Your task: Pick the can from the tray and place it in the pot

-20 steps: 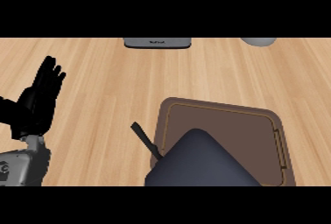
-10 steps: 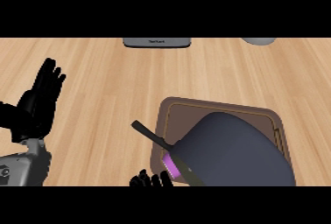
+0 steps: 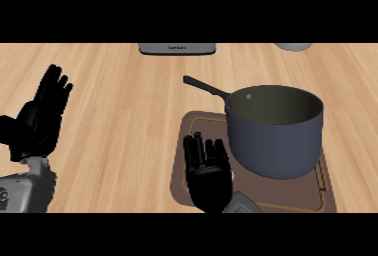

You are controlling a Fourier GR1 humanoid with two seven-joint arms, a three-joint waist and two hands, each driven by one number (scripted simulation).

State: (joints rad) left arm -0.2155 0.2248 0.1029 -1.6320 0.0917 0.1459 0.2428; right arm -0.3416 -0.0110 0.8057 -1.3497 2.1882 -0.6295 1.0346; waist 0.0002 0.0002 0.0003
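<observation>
- Left hand (image 3: 40,122): at the view's left edge, upright above the counter (image 3: 125,115), fingers (image 3: 55,87) straight and pointing up toward the far side. Holds nothing. Grey forearm below it at the lower left corner.
- Counter: light wood grain, running across the whole view.
- Grey flat object (image 3: 177,48): at the far edge, centre-left, cut off by the top of the view. Small lettering on it, too small to read.
- Right hand (image 3: 208,175): low in the centre, over the left part of the tray (image 3: 193,185). Fingers straight, close together, pointing away from the robot. Nothing between them. Hand sits just beside the pot's left wall; contact cannot be told.
- Tray: brown, rounded corners, thin lighter line inside its rim. Lies flat on the counter, lower right of centre. Much of it is covered by the pot and the right hand.
- Pot (image 3: 275,132): dark grey-blue, upright, over the tray's middle and right part. Open mouth faces up, inside looks dark and bare as far as visible. Thin black handle (image 3: 205,89) sticks out from its rim toward the far left, over the counter.
- Can: not visible anywhere in this view; location cannot be told.
- Pale round object (image 3: 294,46): at the far edge, right, only its lower part in view.
</observation>
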